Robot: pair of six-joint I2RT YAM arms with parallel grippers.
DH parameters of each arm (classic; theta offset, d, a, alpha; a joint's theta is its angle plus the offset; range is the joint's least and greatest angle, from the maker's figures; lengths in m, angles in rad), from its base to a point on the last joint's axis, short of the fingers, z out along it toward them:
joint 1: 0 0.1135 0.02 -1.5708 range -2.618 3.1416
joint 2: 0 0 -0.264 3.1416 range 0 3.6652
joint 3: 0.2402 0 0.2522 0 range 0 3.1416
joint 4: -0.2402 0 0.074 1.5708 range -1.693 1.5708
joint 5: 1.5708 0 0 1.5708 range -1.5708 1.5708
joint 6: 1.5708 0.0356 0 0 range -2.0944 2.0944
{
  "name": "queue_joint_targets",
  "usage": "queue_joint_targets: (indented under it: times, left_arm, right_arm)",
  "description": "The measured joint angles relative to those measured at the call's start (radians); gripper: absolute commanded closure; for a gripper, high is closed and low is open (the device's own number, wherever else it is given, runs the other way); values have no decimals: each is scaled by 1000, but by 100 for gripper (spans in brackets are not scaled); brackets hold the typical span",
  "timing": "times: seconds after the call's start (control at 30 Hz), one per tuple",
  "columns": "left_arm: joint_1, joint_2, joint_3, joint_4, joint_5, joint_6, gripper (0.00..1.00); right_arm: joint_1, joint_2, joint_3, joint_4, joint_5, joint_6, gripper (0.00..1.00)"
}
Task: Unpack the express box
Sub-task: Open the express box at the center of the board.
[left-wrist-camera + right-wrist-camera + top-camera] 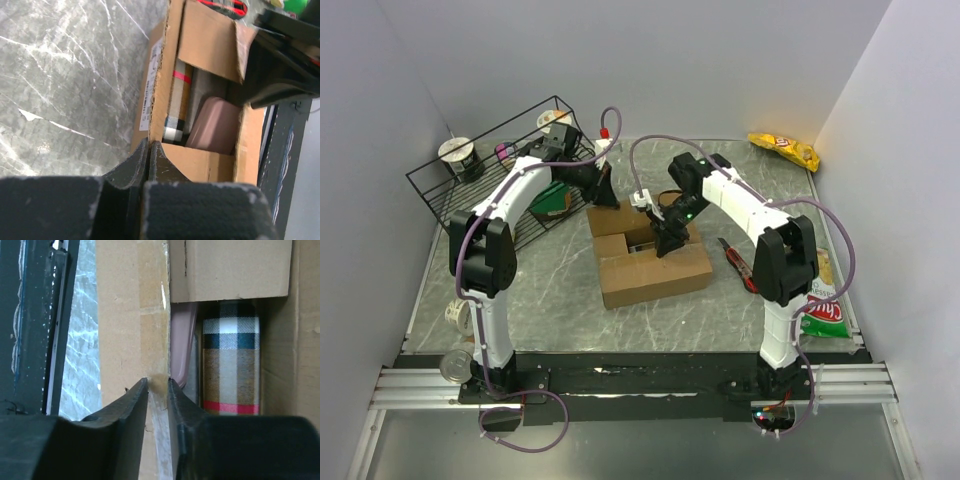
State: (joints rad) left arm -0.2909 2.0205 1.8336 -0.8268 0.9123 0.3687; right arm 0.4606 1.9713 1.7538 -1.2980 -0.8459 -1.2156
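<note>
Left gripper [149, 146] clamped on a flap of the express box [655, 275] — right gripper [158, 385] pinching another flap, plaid item [230, 360] inside.

Looking down and forward from high above the near edge of the grey marbled tabletop [560, 320], taking in the black wire rack [490, 175] at far left and the plain brown corrugated cardboard carton [655, 272] at the middle. Riding on the left wrist, peering past the left gripper [149, 145], very near the carton's open top. Riding on the right wrist, peering past the right gripper [158, 382] along a cardboard flap, just as near. Sharing between both wrist views the carton's inside, with the tan plaid bundle [180, 100] and the dusty-pink rounded item [215, 125]. Sharing carton and marbled tabletop across all three.
</note>
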Motion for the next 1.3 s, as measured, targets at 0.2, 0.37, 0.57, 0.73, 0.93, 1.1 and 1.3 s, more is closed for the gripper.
queue_joint_targets:
  times: [0.2,0.37,0.57,0.73,0.93,1.1,1.3]
  left_arm:
    - [0,0,-26,61,-6,-73,99]
    - [0,0,-43,89,-12,-104,99]
    - [0,0,-82,127,-11,-125,99]
    - [-5,8,-106,154,-10,-134,99]
    - [10,21,-113,216,-45,-127,99]
    - [-5,44,-124,209,-8,-131,99]
    - [0,-9,-187,278,44,-158,99]
  right_arm:
    - [15,-61,-68,50,33,19,87]
    - [35,-142,-129,81,65,27,96]
    - [69,-262,-211,93,125,50,100]
    - [84,-385,-258,98,157,107,100]
    - [113,-639,-319,69,204,150,100]
    - [116,-715,-397,73,218,175,91]
    - [115,-744,-433,19,270,251,48]
